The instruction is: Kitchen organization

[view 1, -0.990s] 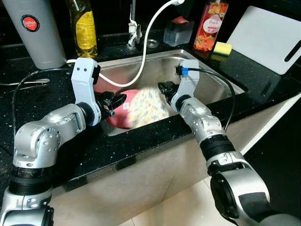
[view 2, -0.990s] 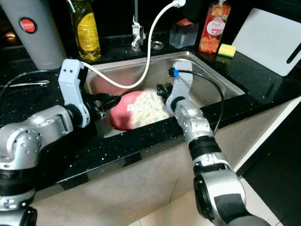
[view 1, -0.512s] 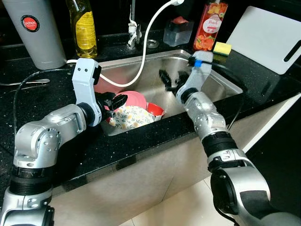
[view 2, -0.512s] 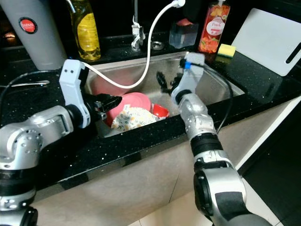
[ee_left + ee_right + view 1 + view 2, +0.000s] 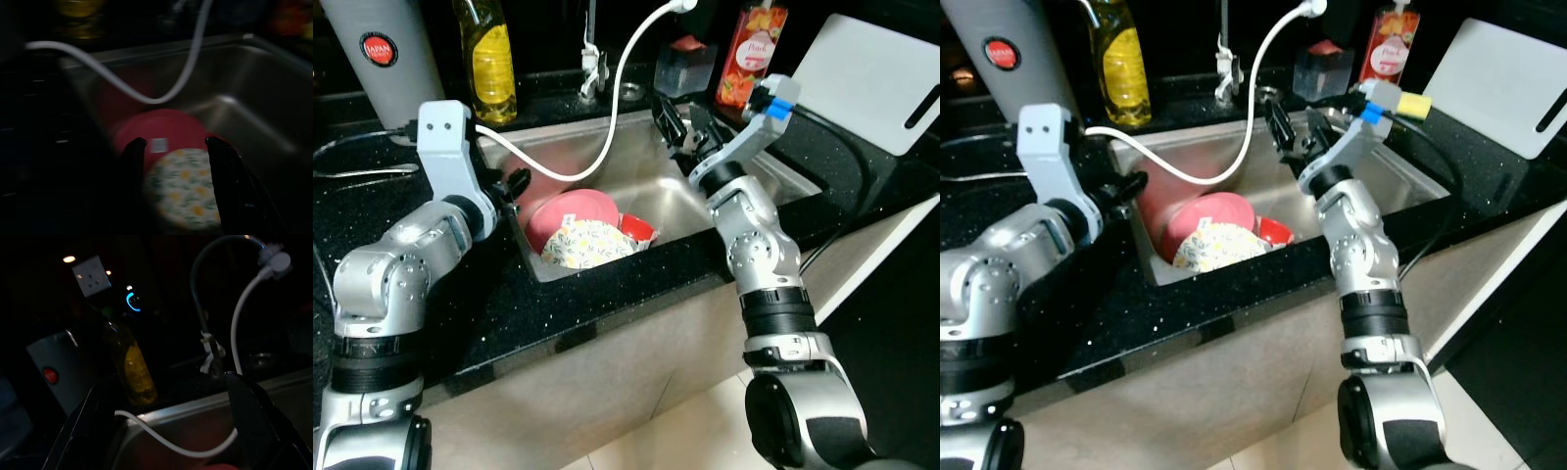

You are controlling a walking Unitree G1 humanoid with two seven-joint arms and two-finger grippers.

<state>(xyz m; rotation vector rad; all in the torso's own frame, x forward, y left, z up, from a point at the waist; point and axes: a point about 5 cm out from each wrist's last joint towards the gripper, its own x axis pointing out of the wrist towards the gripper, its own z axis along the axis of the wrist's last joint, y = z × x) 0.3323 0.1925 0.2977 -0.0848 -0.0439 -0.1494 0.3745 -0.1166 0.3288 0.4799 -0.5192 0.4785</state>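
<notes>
Black speckled counter (image 5: 607,294) runs across the scene, w/ pale cabinet front below and light floor tile at the bottom; room behind is dark. Steel sink (image 5: 773,166) is set into the counter. White cutting board (image 5: 871,78) leans at the far right. Grey canister (image 5: 386,59) w/ red label stands back left, yellow oil bottle (image 5: 484,59) beside it. Red soap bottle (image 5: 751,54) and yellow sponge (image 5: 777,99) sit behind the sink on the right, near a clear box (image 5: 685,64). White hose (image 5: 617,88) loops from the tap (image 5: 590,59) down across the sink to the left.

In the sink, near its front-left corner: pink plate (image 5: 573,211), floral bowl (image 5: 587,242) lying on it, small red bowl (image 5: 639,228) touching the floral one on the right.

Left gripper (image 5: 173,144) hangs over the sink's left edge, fingers apart, empty, aimed at the plate and floral bowl. Right gripper (image 5: 685,122) is raised above the sink's back part, fingers spread wide, empty.
</notes>
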